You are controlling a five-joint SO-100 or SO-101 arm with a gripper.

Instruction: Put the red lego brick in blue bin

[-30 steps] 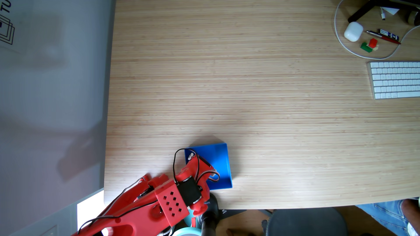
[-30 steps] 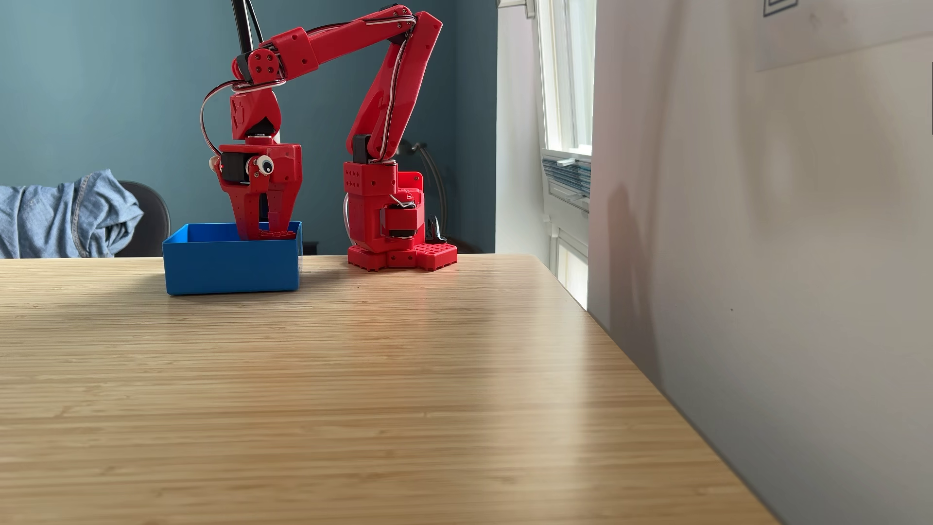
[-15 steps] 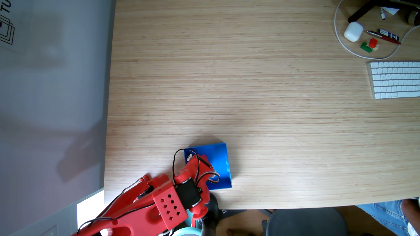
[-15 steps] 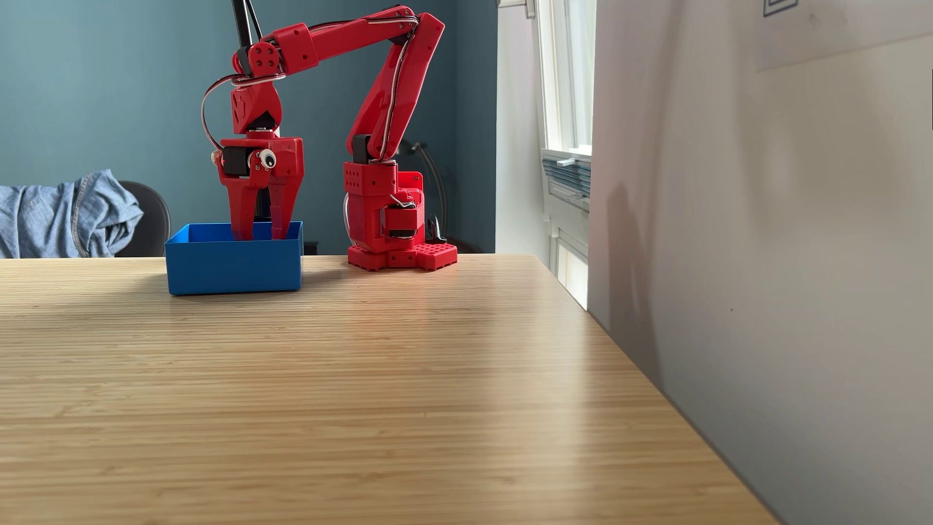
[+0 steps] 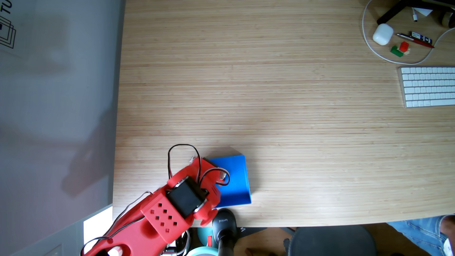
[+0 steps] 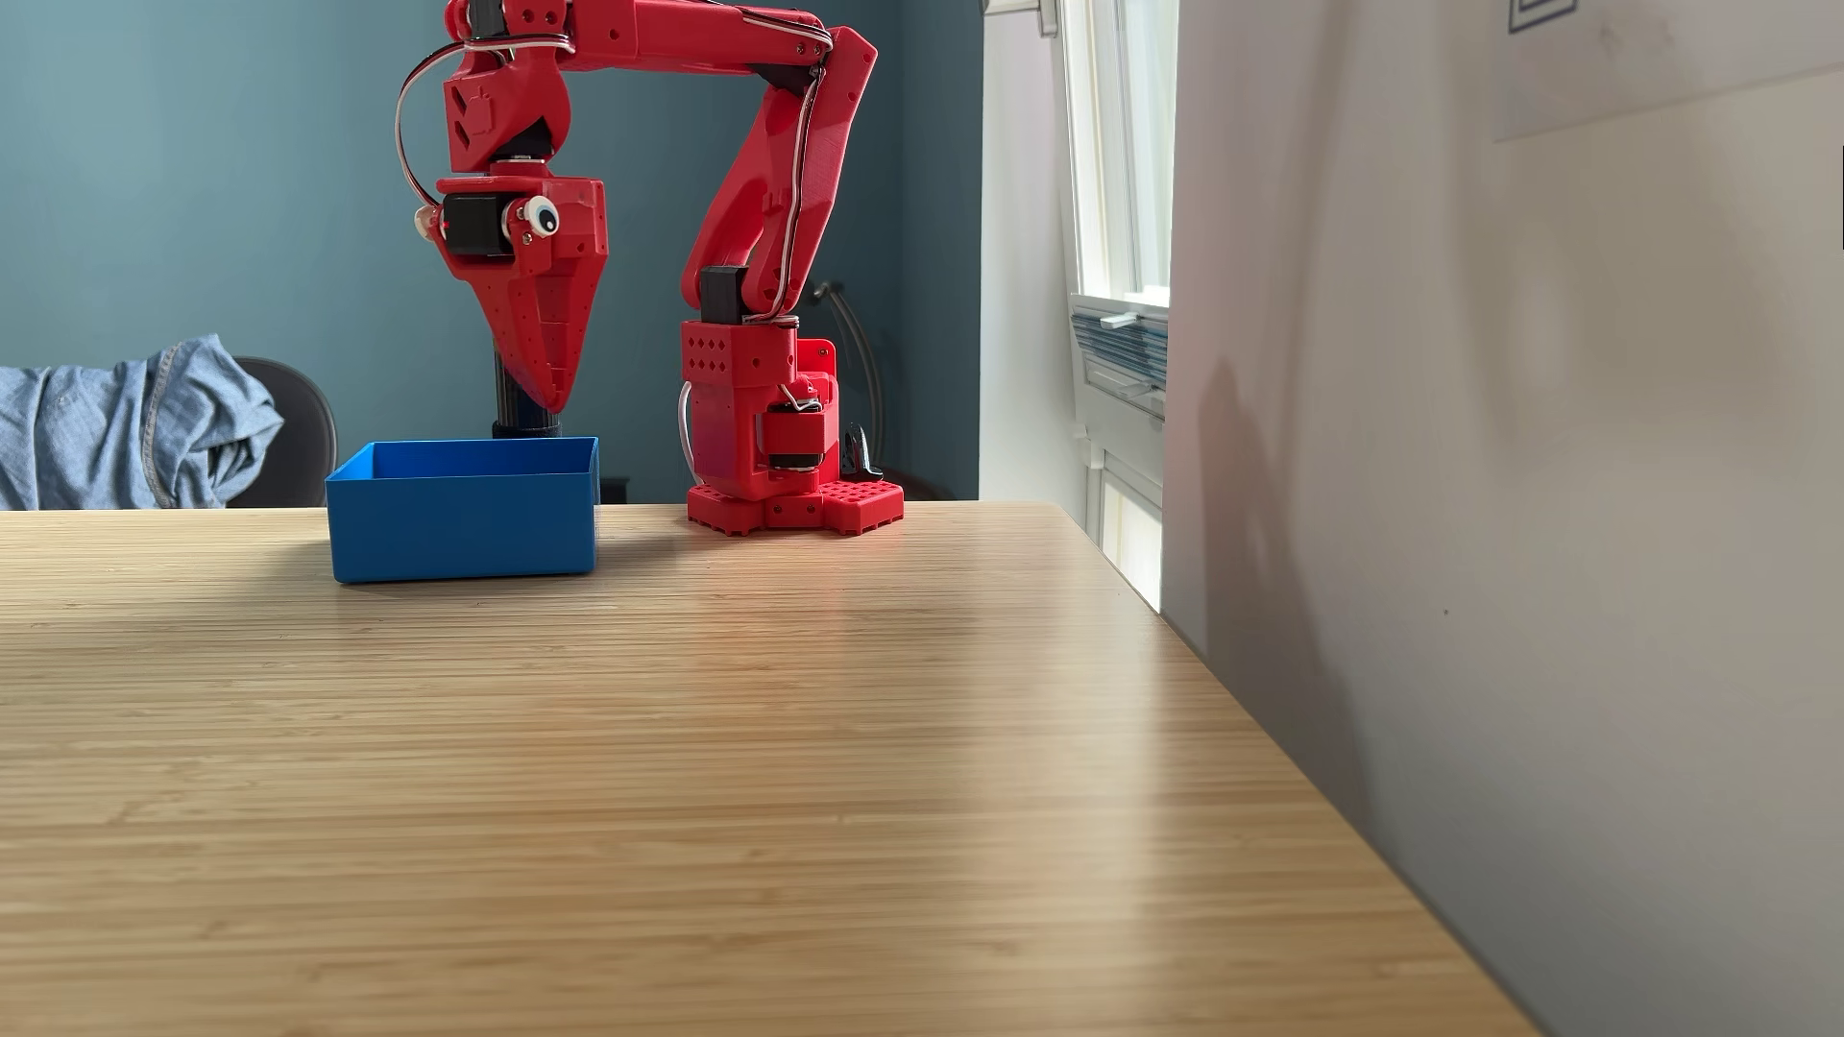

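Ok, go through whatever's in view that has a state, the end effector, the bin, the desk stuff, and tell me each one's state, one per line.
end effector: shut, empty, raised above the bin.
blue bin: upright, open-topped, on the table; contents hidden from the side, the arm covers part of it from above.
white earbud case: closed.
pen: lying flat.
keyboard: flat on the table, untouched.

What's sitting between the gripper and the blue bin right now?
Nothing visible. In the side fixed view the gripper hangs shut above the blue bin, with open air down to its rim. The bin's inside is hidden by its wall there.
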